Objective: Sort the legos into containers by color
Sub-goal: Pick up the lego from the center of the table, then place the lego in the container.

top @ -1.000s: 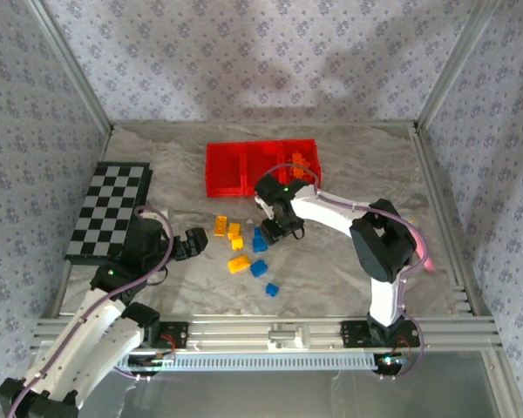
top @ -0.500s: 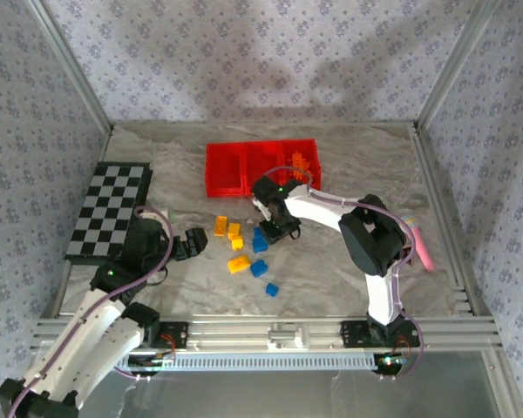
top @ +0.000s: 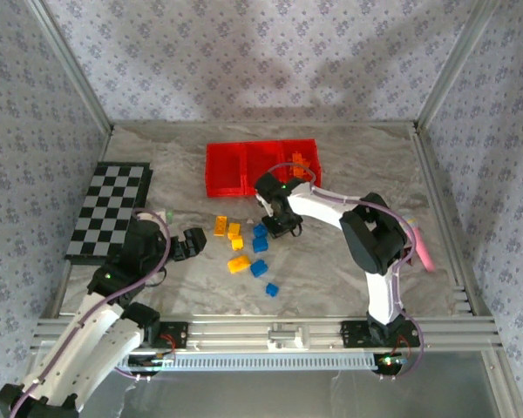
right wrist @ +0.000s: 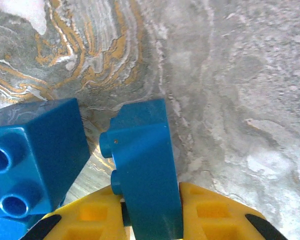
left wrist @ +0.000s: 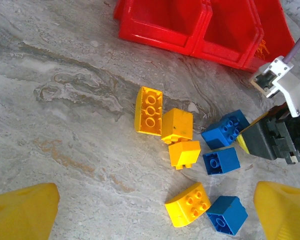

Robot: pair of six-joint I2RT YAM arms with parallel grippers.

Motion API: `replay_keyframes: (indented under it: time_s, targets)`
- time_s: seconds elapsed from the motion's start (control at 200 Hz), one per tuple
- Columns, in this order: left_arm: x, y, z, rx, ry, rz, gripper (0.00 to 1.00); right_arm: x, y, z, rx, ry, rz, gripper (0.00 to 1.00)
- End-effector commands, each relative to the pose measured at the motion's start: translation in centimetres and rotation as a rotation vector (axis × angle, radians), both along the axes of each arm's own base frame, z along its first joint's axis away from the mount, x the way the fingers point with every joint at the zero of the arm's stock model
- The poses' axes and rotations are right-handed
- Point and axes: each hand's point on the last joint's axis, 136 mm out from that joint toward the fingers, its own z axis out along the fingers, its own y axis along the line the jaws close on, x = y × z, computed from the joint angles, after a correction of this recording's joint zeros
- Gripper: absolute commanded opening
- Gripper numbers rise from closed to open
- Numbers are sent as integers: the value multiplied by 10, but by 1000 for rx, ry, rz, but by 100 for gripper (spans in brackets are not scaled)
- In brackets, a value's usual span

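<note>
Grasping seems done: your right tool [right wrist: 150, 215] is clamped on a blue brick [right wrist: 142, 160]. Next, lift it clear of its blue neighbour [right wrist: 37, 150] and reach the red bins [top: 227, 170] just beyond.

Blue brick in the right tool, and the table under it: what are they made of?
The blue brick looks like smooth hard plastic: moulded studs, even colour, slight sheen. The table looks like marble, with grey and amber veins, but may be printed.
</note>
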Motion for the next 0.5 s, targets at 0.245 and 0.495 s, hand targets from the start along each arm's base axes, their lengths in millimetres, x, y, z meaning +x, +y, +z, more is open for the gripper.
replay_keyframes:
  time_s: [0.245,0.495]
  targets:
    - [-1,1,-6,6,4,5,100,46,-7,82,194,-143,-120,20]
    - [-3,1,-5,-1,8,5,100,103,4,129,319,-211,-179,20]
